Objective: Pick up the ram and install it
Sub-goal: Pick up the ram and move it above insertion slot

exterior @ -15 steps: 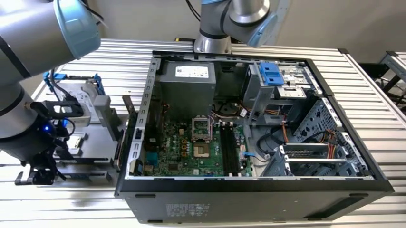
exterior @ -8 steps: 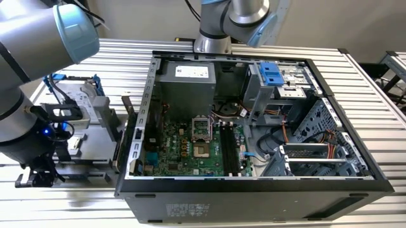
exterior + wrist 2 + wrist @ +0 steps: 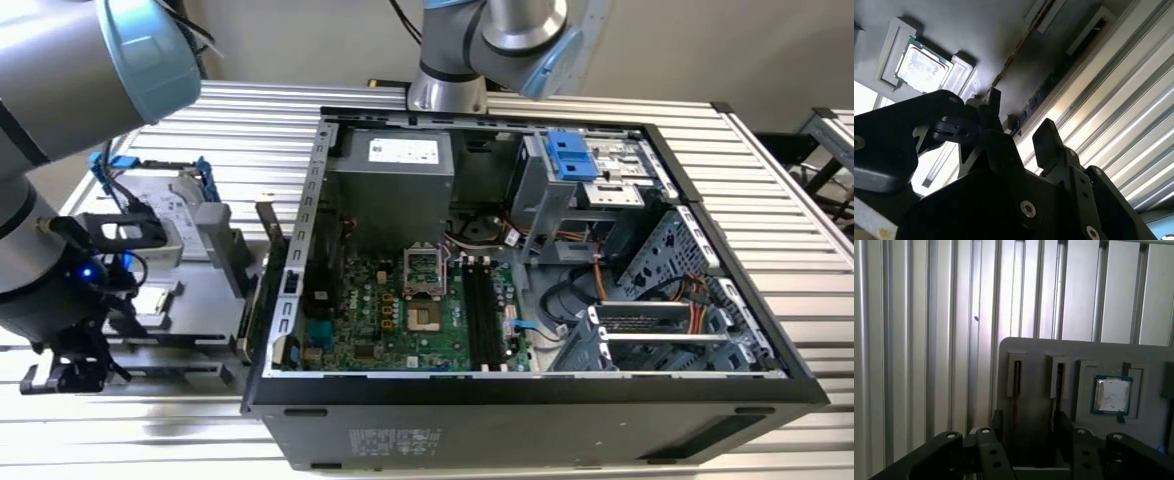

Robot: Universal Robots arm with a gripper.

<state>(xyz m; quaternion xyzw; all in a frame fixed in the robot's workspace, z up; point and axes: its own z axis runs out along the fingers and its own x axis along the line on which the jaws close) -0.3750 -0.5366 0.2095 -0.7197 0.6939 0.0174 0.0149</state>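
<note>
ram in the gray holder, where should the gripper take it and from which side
Pinch the ram across its two flat faces, near the middle of its exposed long edge, coming straight in toward the slotted face of the gray holder. It seems to stand on edge in a narrow slot, so only that thin edge is free and the slot walls block a sideways approach.

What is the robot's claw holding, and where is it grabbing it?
Nothing. The gripper is open, with nothing between its jaws, and it hangs over the grey tray that carries a square chip.
</note>
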